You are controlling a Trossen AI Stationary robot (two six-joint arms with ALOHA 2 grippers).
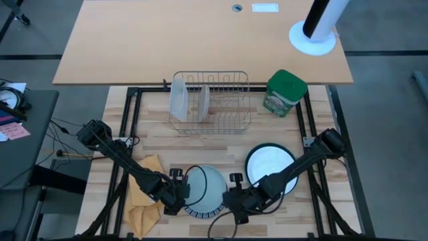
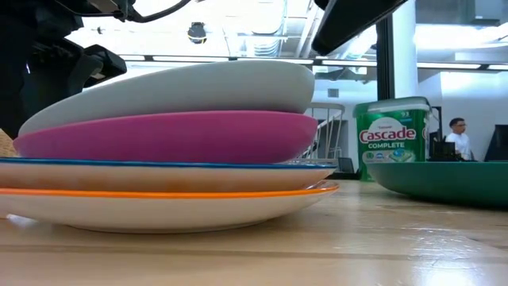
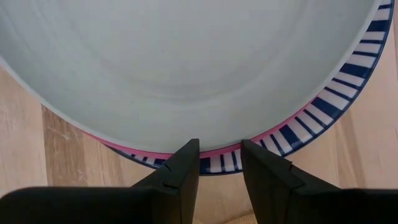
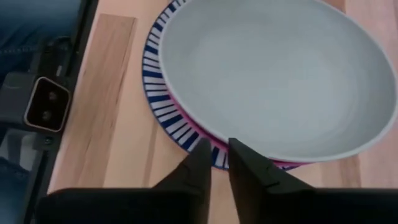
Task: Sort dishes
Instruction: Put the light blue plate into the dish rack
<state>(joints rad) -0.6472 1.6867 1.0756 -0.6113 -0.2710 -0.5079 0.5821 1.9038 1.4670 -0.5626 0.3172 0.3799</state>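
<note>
At the near edge of the wooden slatted tabletop, a stack of round plates carries a pale grey plate tilted on a magenta-pink one, over a blue-striped plate and an orange-rimmed white plate. The left gripper fingers stand slightly apart at the stack's rim; the right gripper fingers likewise, narrowly parted, gripping nothing. Beside it lies a white plate with a dark green rim. Farther off stand a wire dish rack and a green canister.

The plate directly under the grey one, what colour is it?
Magenta-pink plate, seen best in the low view, beneath the grey plate.

Bright overhead room light glares in the low view; foreground plates soft.
</note>
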